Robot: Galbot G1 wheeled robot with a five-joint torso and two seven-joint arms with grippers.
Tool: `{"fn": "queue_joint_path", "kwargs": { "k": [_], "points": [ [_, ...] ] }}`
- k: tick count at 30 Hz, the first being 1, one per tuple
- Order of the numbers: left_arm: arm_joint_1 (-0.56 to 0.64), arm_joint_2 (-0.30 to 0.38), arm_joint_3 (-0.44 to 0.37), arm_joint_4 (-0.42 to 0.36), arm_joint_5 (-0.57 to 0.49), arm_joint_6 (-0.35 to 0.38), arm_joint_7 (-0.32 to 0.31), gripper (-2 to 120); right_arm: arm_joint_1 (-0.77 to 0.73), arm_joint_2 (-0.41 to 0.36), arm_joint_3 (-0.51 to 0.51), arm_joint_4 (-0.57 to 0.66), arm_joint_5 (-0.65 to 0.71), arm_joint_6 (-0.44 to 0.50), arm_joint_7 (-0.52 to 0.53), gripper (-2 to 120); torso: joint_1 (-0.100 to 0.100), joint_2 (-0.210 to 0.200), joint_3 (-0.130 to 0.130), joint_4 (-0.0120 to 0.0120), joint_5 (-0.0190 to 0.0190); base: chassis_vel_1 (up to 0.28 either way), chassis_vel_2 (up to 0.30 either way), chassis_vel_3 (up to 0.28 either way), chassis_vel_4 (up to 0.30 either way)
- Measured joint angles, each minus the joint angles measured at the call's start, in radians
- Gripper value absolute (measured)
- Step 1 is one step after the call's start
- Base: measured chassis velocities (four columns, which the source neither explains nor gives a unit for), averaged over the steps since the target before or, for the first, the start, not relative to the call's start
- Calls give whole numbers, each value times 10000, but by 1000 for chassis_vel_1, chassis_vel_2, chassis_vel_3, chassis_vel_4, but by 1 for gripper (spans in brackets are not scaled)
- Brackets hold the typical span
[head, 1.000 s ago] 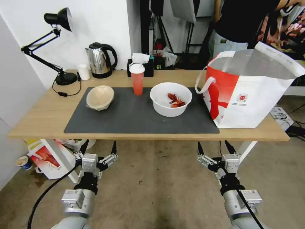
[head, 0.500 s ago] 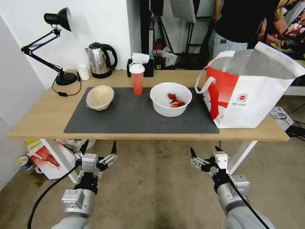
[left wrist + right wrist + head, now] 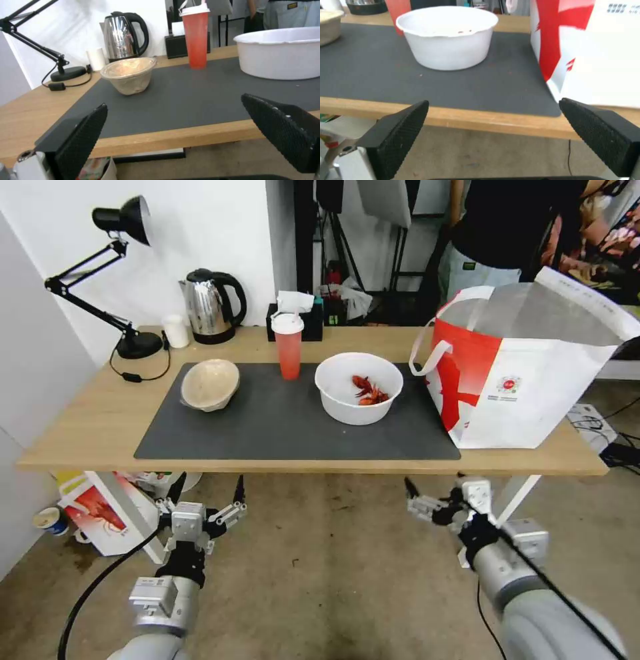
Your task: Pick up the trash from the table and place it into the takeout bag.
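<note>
My right gripper [image 3: 437, 500] and left gripper [image 3: 207, 493] both hang spread and empty below the table [image 3: 93, 427] edge; the white bowl [image 3: 359, 388] sits ahead and above the right one, beside the takeout bag [image 3: 527, 373]. Risk, as I judge it: rising from here could catch the table edge or nudge the bag. The head view shows crayfish scraps; my right wrist view shows only small reddish bits at the bowl's near rim.
</note>
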Motion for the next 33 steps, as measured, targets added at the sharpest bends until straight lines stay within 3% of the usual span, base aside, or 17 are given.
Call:
{"fn": "queue_joint_path", "kwargs": {
  "k": [10, 18, 23, 29, 31, 33],
  "points": [
    [0, 0, 0, 0, 0, 0, 0, 100, -41, -269, 310, 178, 234, 36, 7, 100, 0, 0, 1, 0, 2, 0, 0, 0, 0],
    [0, 0, 0, 0, 0, 0, 0, 100, 423, -806, 479, 148, 798, 1112, -632, 100, 0, 0, 0, -1, 1, 0, 0, 0, 0],
    [0, -2, -1, 0, 1, 0, -2, 100, 1856, -2115, 516, -675, 1645, 2155, -1607, 100, 1, -1, 0, 2, 5, 0, 0, 0, 0],
    [0, 0, 0, 0, 1, 0, 0, 100, 3774, -3855, 43, -1346, 2951, 2187, -1579, 100, 1, -1, 1, 2, 2, 0, 0, 0, 0],
    [0, 0, 0, 0, 1, 0, 0, 100, 3980, -4012, -41, -1414, 3131, 2124, -1543, 100, 1, 0, 1, 1, 2, 0, 0, 0, 0],
    [0, 0, 0, 0, 0, 0, 0, 100, 6103, -5133, -1282, -2217, 4647, 1819, -1558, 100, 1, 0, 2, 2, 1, 0, 0, 0, 0]
  ]
}}
